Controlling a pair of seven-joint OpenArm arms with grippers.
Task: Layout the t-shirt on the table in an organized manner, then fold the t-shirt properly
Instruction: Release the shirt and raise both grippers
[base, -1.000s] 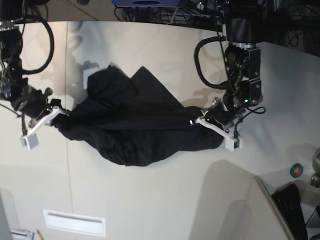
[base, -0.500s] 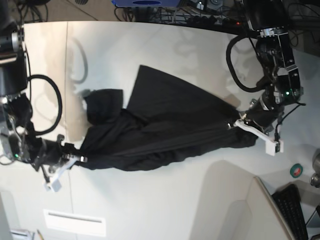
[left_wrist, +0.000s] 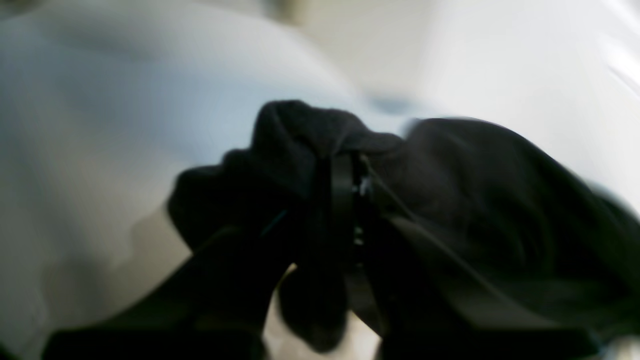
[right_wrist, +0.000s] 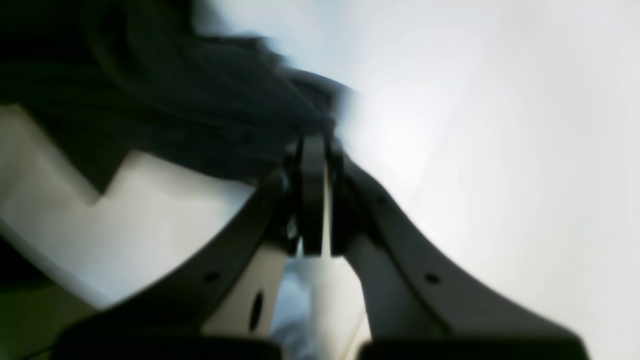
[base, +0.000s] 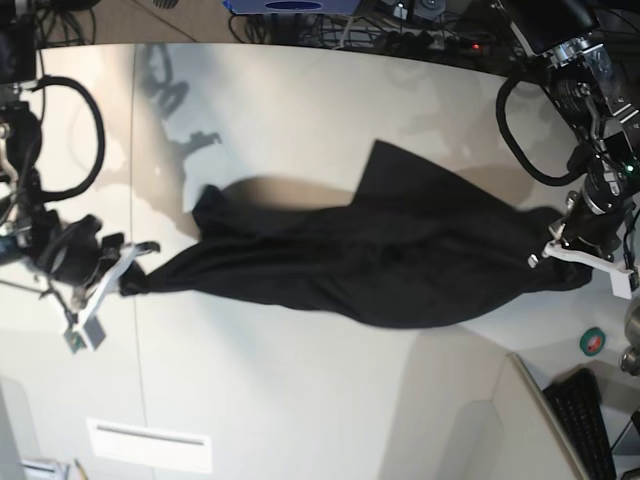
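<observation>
Black soft-fabric t-shirt (base: 400, 255) stretches across the large off-white smooth table (base: 300, 100) in the base view, pulled into a long band between the two arms. Its widest part lies toward that view's right, where a flat triangular flap spreads over the tabletop; toward the left it narrows into a tight rope of cloth. No print or tag shows on the fabric — only plain black folds.

At the right of the base view, the left gripper (base: 553, 252) is clenched on one end of the shirt, well above the table. Its wrist view confirms this: the dark fingers (left_wrist: 345, 190) meet with bunched black cloth (left_wrist: 450, 200) gathered round and between them, the pale tabletop (left_wrist: 100, 125) blurred behind.

At the left of the base view, the right gripper (base: 126, 275) is pinched on the narrow opposite end of the shirt, near the thin straight seam line (base: 133, 150) running down the tabletop. In its wrist view the fingers (right_wrist: 312, 190) stand pressed together, with black fabric (right_wrist: 175, 100) trailing away from their tips toward the upper left; that view is heavily blurred, so how much cloth sits between the pads cannot be told.

A small white recessed panel (base: 148, 445) sits in the near part of the table, well apart from the shirt — and a black keyboard (base: 590, 420) shows at the lower right corner.
</observation>
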